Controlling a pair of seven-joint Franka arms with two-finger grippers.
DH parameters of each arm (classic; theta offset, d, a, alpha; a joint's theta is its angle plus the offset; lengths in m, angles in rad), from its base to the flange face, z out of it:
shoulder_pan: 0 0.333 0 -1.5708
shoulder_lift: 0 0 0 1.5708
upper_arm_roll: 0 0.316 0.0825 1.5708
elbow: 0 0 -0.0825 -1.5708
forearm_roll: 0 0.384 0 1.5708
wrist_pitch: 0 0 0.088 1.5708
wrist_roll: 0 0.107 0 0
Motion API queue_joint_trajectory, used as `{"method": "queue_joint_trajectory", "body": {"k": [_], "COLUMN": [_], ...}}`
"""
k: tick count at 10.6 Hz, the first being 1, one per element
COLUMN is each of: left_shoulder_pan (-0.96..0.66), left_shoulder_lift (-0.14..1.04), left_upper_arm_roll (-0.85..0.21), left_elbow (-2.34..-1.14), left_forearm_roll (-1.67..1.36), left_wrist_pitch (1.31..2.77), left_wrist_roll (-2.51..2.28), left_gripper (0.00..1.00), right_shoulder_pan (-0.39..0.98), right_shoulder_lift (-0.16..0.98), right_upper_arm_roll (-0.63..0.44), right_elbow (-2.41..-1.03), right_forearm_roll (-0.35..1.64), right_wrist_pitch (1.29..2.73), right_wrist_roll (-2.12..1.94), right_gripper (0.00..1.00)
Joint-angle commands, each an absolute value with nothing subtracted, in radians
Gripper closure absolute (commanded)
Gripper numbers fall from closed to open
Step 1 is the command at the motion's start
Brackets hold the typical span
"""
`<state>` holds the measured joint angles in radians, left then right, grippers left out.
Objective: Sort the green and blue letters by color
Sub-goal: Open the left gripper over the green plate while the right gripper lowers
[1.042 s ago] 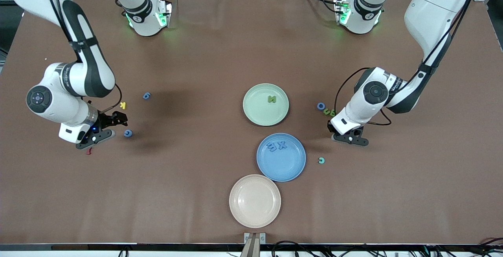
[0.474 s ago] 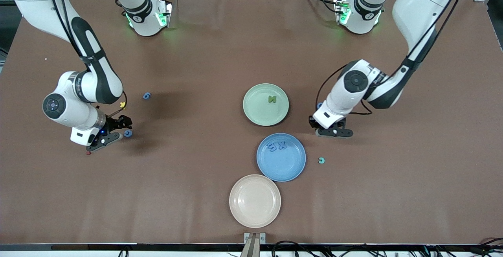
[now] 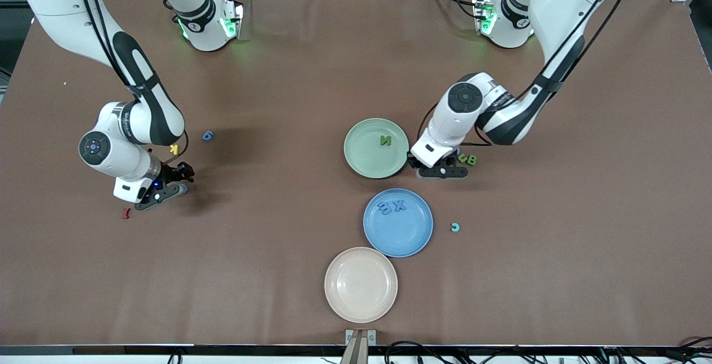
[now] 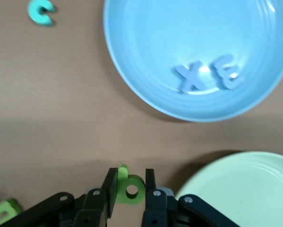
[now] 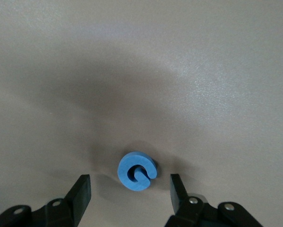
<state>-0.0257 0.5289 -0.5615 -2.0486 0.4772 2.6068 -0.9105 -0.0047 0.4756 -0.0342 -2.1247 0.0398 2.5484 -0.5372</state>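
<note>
A brown worktop (image 3: 289,74) carries three plates. The green plate (image 3: 361,158) lies farthest from the front camera, the blue plate (image 3: 409,236) nearer, and the beige plate (image 3: 360,284) nearest, just touching the blue one. Toward the right arm's end lie a yellow K (image 3: 174,149) and a dark red I (image 3: 125,214), well apart.

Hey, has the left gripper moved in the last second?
Yes. The left gripper, shut on a green letter, has travelled toward the green plate and now hangs beside its rim.
</note>
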Motion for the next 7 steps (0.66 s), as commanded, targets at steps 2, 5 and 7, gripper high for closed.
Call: {"method": "queue_joint_trajectory", "body": {"k": [2, 5, 7], "left_shoulder_pan": [-0.133, -0.201, -0.201], "left_shoulder_lift": [0.534, 0.537, 0.534], "left_upper_arm_roll": [-0.552, -0.551, -0.551], "left_elbow": [-2.037, -2.031, -2.013], "left_forearm_roll": [0.500, 0.500, 0.503], "left_wrist_pitch": [2.599, 2.588, 2.513], "left_wrist_roll": [-1.081, -1.225, -1.267], "left_gripper": [1.00, 1.00, 0.25], "right_shoulder_pan": [-0.002, 0.008, 0.011], "right_shoulder_lift": [0.480, 0.494, 0.500], "right_upper_arm_roll": [-0.032, -0.032, -0.034], "right_elbow": [-2.135, -2.132, -2.129], "right_forearm_roll": [0.034, 0.026, 0.025], "right_wrist_pitch": [2.563, 2.568, 2.580], "right_wrist_roll": [-0.549, -0.551, -0.549], "right_gripper": [0.40, 0.61, 0.79]}}
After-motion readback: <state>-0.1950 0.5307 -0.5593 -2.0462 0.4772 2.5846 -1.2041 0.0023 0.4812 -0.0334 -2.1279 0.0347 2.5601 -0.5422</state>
